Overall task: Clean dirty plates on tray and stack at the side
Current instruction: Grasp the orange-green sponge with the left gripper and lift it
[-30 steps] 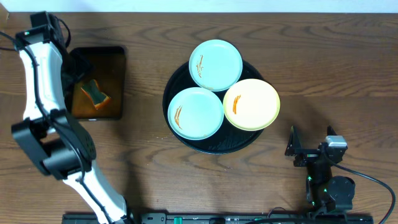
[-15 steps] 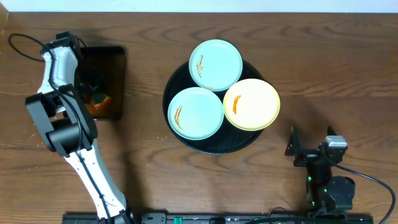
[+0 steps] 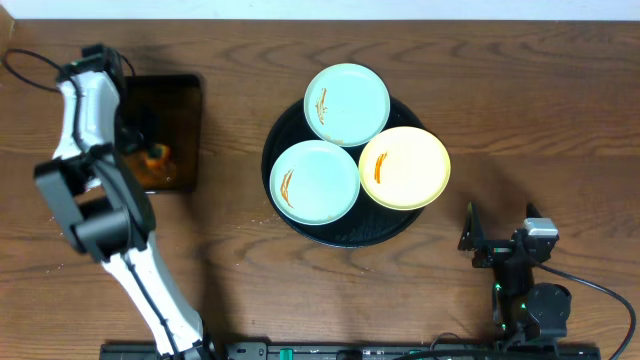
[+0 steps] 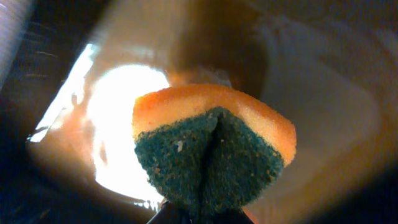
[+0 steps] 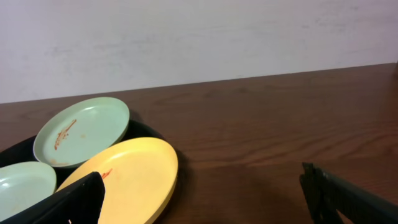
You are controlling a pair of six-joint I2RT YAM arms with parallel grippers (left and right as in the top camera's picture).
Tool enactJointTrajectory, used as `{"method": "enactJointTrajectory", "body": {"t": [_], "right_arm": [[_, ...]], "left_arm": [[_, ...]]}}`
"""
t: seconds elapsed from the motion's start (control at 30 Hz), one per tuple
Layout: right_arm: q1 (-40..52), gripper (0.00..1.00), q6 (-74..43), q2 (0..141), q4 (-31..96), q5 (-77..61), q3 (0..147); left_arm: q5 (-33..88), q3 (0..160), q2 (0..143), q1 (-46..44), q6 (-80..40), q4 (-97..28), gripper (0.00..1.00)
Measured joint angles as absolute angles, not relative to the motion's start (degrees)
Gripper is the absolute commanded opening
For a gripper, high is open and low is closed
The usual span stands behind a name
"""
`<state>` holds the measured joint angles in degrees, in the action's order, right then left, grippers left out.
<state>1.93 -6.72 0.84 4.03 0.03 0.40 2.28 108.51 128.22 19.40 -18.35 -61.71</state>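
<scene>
Plates (image 3: 346, 104) well apart from left tool (image 3: 143, 148)

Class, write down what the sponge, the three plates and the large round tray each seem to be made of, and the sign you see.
The sponge: soft orange foam backed by coarse green scouring fibre; it creases where pinched. The plates: probably plastic or melamine, smooth satin pastel, thin rims; glazed ceramic is possible. The tray: likely black plastic or lacquer, glossy.

dark wood table (image 3: 520, 120), pale wall (image 5: 199, 37)
</scene>
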Motion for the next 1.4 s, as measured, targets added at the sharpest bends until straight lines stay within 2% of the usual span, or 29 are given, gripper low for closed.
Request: {"method": "enactJointTrajectory", "body": {"t": [0.17, 0.27, 0.53, 0.77, 0.9, 1.17, 1.27, 1.4], "right_arm": [[1.93, 0.99, -6.72, 0.84, 4.03, 0.03, 0.4], [1.93, 0.99, -6.72, 0.84, 4.01, 0.03, 0.4], [1.93, 0.99, -6.72, 0.84, 4.01, 0.03, 0.4], [1.93, 0.99, -6.72, 0.84, 4.03, 0.03, 0.4], [1.93, 0.99, -6.72, 0.84, 4.03, 0.03, 0.4], [1.93, 0.99, -6.72, 0.84, 4.03, 0.03, 0.4], [1.93, 0.99, -6.72, 0.84, 4.01, 0.03, 0.4], [1.93, 0.99, -6.72, 0.84, 4.01, 0.03, 0.4]], "left_arm": [[5.89, 108.88, 109.65, 19.42, -17.98, -54.96, 0.08], [8.32, 109.97, 104.07, 19.4, -17.96, -51.83, 0.08], [7.27, 105.97, 113.08, 19.4, -17.3, -45.21, 0.07], [8.97, 103.42, 124.53, 19.46, -11.66, -45.47, 0.07], [10.83, 103.44, 119.72, 19.44, -9.76, -42.98, 0.07], [11.92, 105.84, 100.12, 19.44, -8.12, -35.16, 0.07], [11.92, 105.56, 99.81, 19.46, -5.74, -34.74, 0.08], [11.62, 101.47, 107.02, 19.44, -2.55, -34.15, 0.07]]}}
